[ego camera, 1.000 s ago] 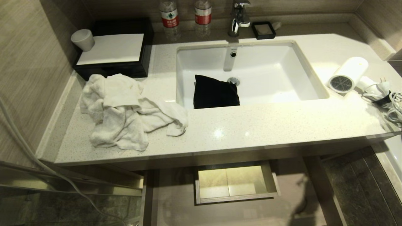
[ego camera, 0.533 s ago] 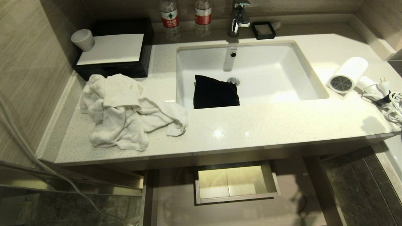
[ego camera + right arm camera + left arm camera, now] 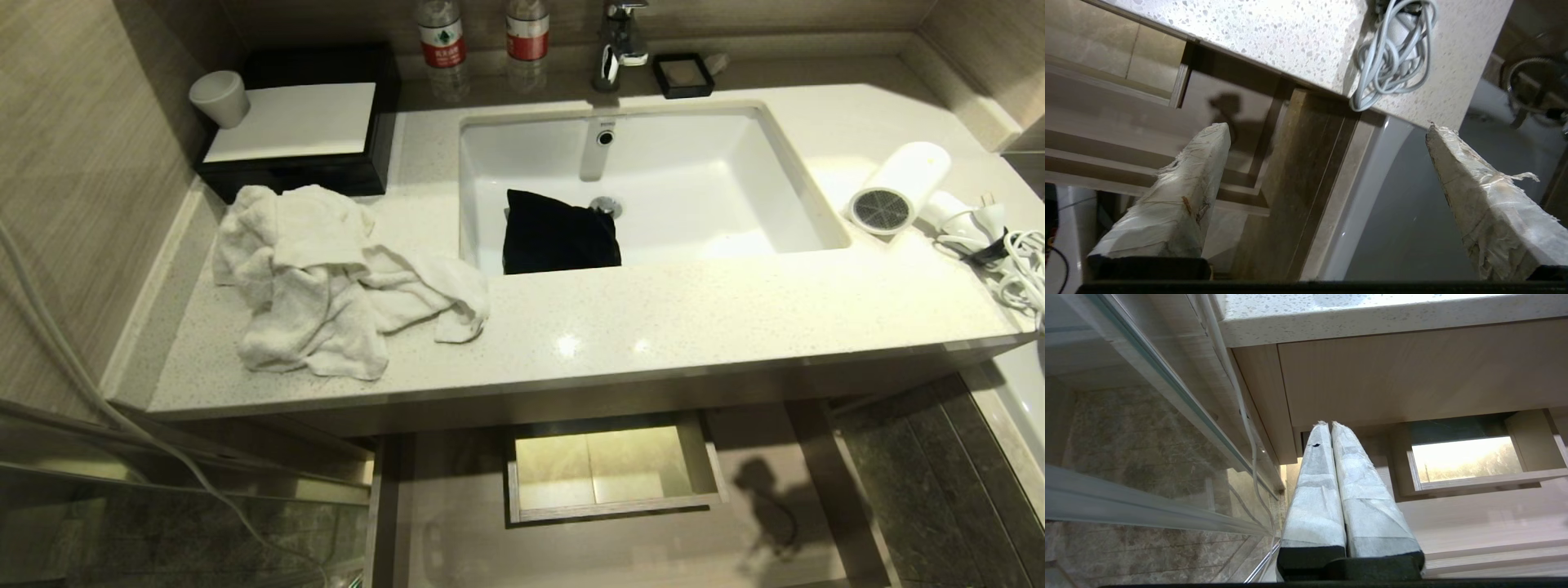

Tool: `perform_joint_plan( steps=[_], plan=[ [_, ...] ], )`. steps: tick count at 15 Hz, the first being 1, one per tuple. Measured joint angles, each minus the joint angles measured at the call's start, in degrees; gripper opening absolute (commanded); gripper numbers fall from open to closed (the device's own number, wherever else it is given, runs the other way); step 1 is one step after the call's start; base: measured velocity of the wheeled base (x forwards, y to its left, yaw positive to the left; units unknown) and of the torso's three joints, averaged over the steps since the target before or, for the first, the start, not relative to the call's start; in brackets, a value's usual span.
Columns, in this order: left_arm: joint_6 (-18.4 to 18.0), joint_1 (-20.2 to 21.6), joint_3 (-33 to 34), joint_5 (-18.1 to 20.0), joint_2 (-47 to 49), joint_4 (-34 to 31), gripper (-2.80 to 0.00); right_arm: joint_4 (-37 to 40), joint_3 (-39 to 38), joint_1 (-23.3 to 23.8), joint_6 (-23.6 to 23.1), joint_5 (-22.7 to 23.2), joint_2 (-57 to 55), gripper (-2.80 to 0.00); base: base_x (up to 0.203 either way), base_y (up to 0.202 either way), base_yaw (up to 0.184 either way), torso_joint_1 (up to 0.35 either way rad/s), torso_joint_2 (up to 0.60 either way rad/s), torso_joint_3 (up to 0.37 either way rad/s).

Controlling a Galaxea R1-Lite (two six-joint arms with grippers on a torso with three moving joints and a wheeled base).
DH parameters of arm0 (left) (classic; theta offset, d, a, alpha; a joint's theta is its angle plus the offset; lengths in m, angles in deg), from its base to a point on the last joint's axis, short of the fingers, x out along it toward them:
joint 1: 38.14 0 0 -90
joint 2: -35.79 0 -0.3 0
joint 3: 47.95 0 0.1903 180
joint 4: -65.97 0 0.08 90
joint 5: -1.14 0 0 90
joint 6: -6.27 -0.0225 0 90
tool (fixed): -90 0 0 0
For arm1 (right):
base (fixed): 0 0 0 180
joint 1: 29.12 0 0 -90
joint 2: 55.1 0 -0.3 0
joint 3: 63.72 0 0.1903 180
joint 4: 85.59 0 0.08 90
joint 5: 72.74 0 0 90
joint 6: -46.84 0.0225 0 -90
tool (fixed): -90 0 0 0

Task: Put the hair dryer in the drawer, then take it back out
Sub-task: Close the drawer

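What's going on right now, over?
Right gripper open, empty; left gripper shut. Hair dryer on countertop. Drawer open, nothing blocking.

Hair dryer (image 3: 896, 192) right of sink (image 3: 804, 184)

The countertop (image 3: 653, 327) front strip between the towel (image 3: 326, 278) and the right-hand end lies bare, giving open passage. At the right-hand end, the hair dryer (image 3: 898, 192) and its cord (image 3: 1020, 269) crowd the edge. Below the front edge, the drawer (image 3: 588, 539) stands pulled out, its boxed cut-out (image 3: 608, 469) blocking the middle.
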Motion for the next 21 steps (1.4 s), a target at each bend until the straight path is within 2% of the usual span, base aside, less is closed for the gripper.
perform_joint_plan(
  steps=[3, 5, 13, 17, 21],
  plan=[
    [-0.02, 0.0, 0.0, 0.0, 0.0, 0.0, -2.8, 0.06, -0.39, 0.0, -3.64, 2.62, 1.45, 0.0, 0.0, 0.0, 0.0, 0.0, 0.0, 0.0],
    [-0.02, 0.0, 0.0, 0.0, 0.0, 0.01, -2.8, 2.17, -0.39, 0.02, -4.7, 1.97, 2.0, 0.0, 0.0, 0.0, 0.0, 0.0, 0.0, 0.0],
    [-0.02, 0.0, 0.0, 0.0, 0.0, 0.0, -2.8, 1.97, 0.15, 0.24, -5.07, 1.95, 1.91, 0.0, 0.0, 0.0, 0.0, 0.0, 0.0, 0.0],
    [-0.01, 0.0, 0.0, 0.0, 0.0, 0.0, -2.8, 1.18, -0.31, 0.28, -3.14, 4.03, 1.88, 0.0, 0.0, 0.0, 0.0, 0.0, 0.0, 0.0],
    [0.0, 0.0, 0.0, 0.0, 0.0, 0.0, -2.8, -1.01, -0.78, 0.17, -4.97, 6.06, 1.93, 0.0, 0.0, 0.0, 0.0, 0.0, 0.0, 0.0]
  ],
)
